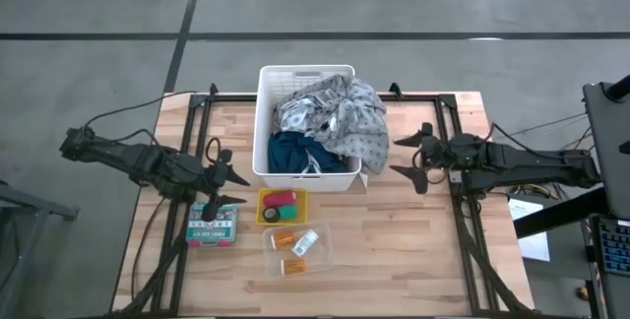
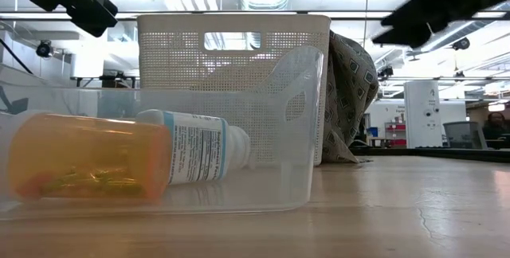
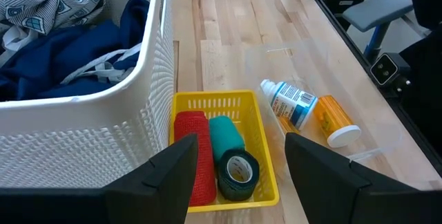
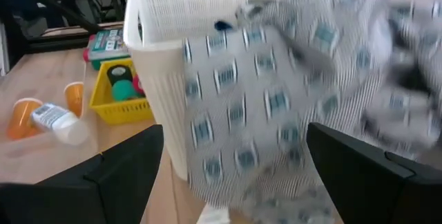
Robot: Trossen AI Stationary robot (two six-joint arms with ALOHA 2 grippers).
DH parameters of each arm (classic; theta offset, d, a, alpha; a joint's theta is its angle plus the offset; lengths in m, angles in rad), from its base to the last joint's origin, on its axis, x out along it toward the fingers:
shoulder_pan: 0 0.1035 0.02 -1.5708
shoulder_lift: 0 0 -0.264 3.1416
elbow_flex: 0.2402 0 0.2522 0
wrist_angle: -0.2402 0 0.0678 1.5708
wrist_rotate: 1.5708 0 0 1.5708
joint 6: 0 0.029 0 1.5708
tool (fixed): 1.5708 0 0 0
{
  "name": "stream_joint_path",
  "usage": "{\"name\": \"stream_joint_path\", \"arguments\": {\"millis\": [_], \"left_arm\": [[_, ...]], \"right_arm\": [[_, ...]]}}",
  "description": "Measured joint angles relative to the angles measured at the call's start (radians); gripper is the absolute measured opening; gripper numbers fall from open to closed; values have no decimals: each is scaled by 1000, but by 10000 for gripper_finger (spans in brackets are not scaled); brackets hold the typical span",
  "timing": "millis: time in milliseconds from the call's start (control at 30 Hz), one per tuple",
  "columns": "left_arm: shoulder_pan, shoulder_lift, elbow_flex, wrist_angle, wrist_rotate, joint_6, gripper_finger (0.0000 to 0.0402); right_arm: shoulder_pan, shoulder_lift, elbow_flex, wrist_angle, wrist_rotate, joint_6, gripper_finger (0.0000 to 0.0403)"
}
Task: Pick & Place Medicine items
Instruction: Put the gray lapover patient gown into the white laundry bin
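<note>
Left pincer [image 1: 228, 188] gapes empty above green box [image 1: 213, 224]; its lettering is unreadable.

High view looks straight down; low view sits level, close in front of the clear plastic tray [image 2: 295, 130]; both wrist views share the white perforated basket [image 3: 103, 127].

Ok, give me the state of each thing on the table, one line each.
White plastic laundry basket: upright, holding cloths.
Grey patterned cloth: draped over rim.
Yellow mesh tray: holding rolls.
Clear plastic bin: open.
Orange pill bottle: lying down.
Left gripper: open.
Right gripper: open.
</note>
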Motion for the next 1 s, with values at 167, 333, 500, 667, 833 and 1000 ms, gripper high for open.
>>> {"name": "stream_joint_path", "arguments": {"millis": [167,333,500,667,833,1000], "left_arm": [[0,0,0,0,0,0,226],[0,0,0,0,0,0,226],[0,0,0,0,0,0,226],[0,0,0,0,0,0,226],[0,0,0,0,0,0,226],[0,0,0,0,0,0,226]], "right_arm": [[0,-93,-141,15,8,83,354],[0,-134,-289,139,26,95,355],[0,-132,-419,307,40,57,355],[0,-100,-439,349,91,90,354],[0,-70,-439,402,114,187,354],[0,-28,-439,524,160,166,354]]}}
